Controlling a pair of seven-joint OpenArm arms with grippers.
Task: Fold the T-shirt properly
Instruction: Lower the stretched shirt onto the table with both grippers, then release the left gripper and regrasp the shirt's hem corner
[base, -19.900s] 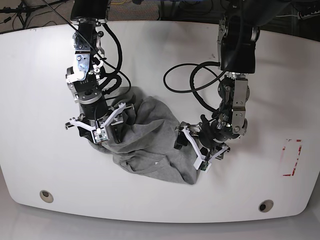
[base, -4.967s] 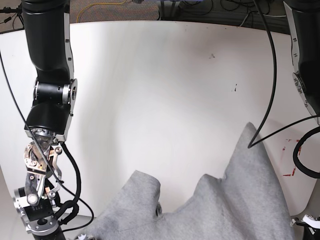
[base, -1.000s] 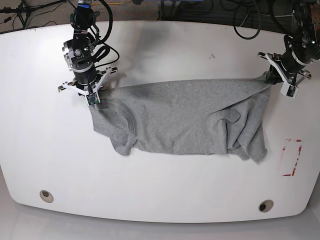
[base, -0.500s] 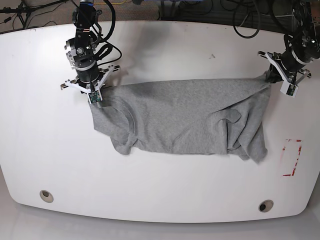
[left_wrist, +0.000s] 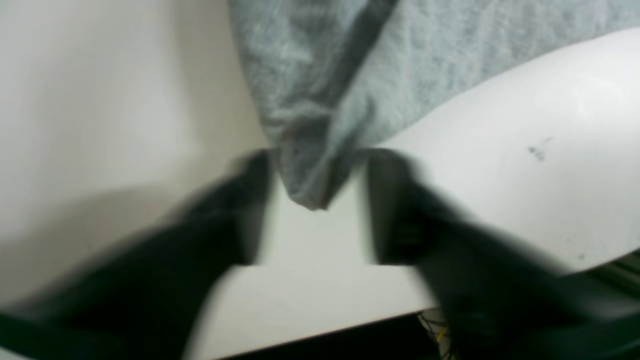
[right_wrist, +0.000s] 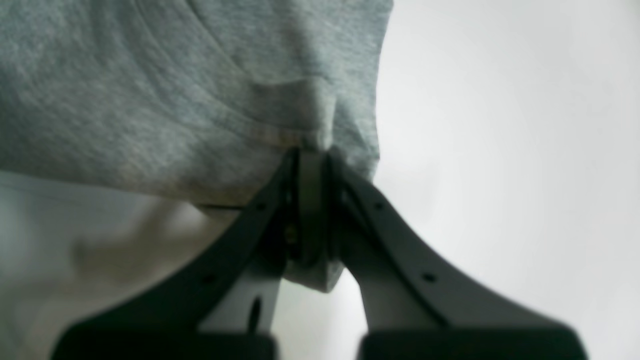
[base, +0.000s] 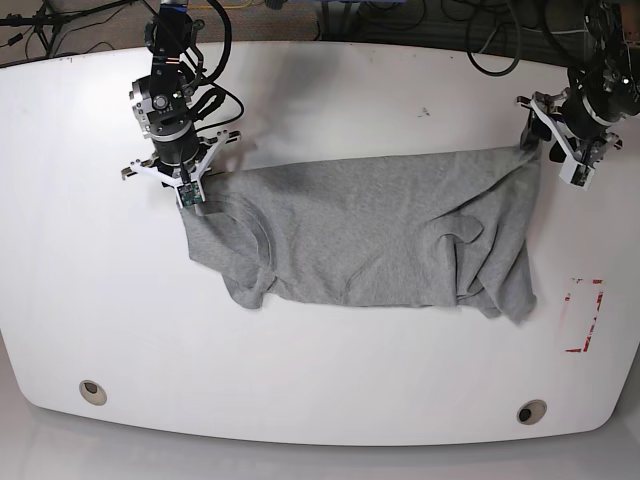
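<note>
The grey T-shirt (base: 370, 235) lies spread across the middle of the white table (base: 330, 110), with its right side bunched in folds. My right gripper (base: 197, 200) is at the shirt's upper left corner. In the right wrist view this gripper (right_wrist: 310, 155) is shut on a pinch of the T-shirt (right_wrist: 175, 100). My left gripper (base: 545, 140) is at the shirt's upper right corner. The blurred left wrist view shows this gripper (left_wrist: 317, 167) open, its fingers (left_wrist: 252, 200) apart on either side of the T-shirt (left_wrist: 320, 100) corner tip.
A red outlined mark (base: 583, 315) is on the table at the right. Two round holes (base: 93, 391) (base: 532, 411) sit near the front edge. Cables lie beyond the far edge. The table's edge (left_wrist: 320, 335) runs just behind the left gripper.
My left gripper has opened and let go of the shirt's upper right corner, shifting slightly away from it. The right gripper keeps its hold and has barely moved.
</note>
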